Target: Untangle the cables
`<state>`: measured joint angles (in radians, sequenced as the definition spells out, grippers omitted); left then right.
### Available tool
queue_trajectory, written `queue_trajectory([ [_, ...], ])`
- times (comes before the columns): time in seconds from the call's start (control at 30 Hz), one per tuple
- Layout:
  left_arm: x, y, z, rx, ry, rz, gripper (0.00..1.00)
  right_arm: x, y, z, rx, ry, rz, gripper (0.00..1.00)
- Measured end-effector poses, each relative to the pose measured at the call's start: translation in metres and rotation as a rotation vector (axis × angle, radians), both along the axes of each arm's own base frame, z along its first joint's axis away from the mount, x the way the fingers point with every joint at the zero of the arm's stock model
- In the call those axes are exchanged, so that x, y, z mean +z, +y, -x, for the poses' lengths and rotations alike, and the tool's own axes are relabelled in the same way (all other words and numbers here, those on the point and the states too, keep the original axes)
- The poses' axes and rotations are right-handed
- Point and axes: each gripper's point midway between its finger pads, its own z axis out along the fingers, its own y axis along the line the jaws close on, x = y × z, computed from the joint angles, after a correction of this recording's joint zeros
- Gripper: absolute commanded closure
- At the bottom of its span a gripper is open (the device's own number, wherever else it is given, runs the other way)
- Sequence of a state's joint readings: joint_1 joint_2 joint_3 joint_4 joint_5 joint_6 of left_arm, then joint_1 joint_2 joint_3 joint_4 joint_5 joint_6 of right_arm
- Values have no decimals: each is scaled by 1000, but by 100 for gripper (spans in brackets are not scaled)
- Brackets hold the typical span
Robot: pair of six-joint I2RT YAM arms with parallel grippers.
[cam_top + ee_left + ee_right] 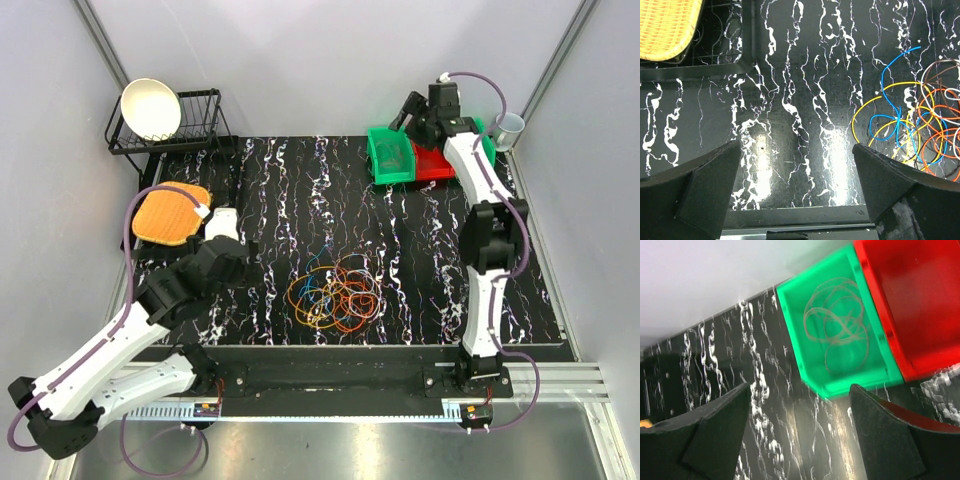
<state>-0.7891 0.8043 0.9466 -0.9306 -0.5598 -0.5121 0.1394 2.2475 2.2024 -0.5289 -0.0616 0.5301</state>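
At the middle of the dark marbled surface point(420, 250), in the top view, the cables point(335, 292) lay in one tangled heap of orange, yellow and blue loops. The left hand point(224, 226) hung over the surface to the left of the heap, near a woven tray point(170, 213). The right hand point(412, 112) was far back, above a green bin point(392, 155) that touched a red bin point(432, 165).

In the left wrist view, the left hand point(796, 147) was spread wide with nothing between its fingers point(700, 185). The cables point(910, 130) lay on the surface off to the right, apart from it.

In the right wrist view, the right hand point(800, 390) was also spread and empty. Beyond it, the green bin point(805, 360) held a pale coil of wire point(837, 322), blurred, with the red bin point(910, 300) just beside it.
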Motion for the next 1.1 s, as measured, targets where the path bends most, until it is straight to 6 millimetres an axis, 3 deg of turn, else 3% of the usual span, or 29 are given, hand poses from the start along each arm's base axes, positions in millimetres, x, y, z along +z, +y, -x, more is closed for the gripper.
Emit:
queue_trajectory([
  [0.17,-2,-7,0,-29,13,8,1,5,0,65,6,58,23,16],
  [0.3,-3,-25,-2,-78,19,77,3,7,10,132,21,91,88,17],
  [0.4,-14,-47,-4,-117,52,137,7,16,22,175,63,90,82,20],
  [0.5,-38,-64,-8,-138,119,147,10,27,21,209,84,75,45,20],
  [0.63,-67,-80,-10,-154,204,127,18,26,18,239,99,69,6,20],
  [0.77,-86,-99,-16,-161,246,130,27,-3,24,263,140,134,-34,20],
  [0.9,-105,-116,-17,-165,290,129,29,-29,30,276,177,201,-55,21],
  [1.1,-125,-129,-15,-180,336,108,32,-39,45,285,244,213,-92,30],
])
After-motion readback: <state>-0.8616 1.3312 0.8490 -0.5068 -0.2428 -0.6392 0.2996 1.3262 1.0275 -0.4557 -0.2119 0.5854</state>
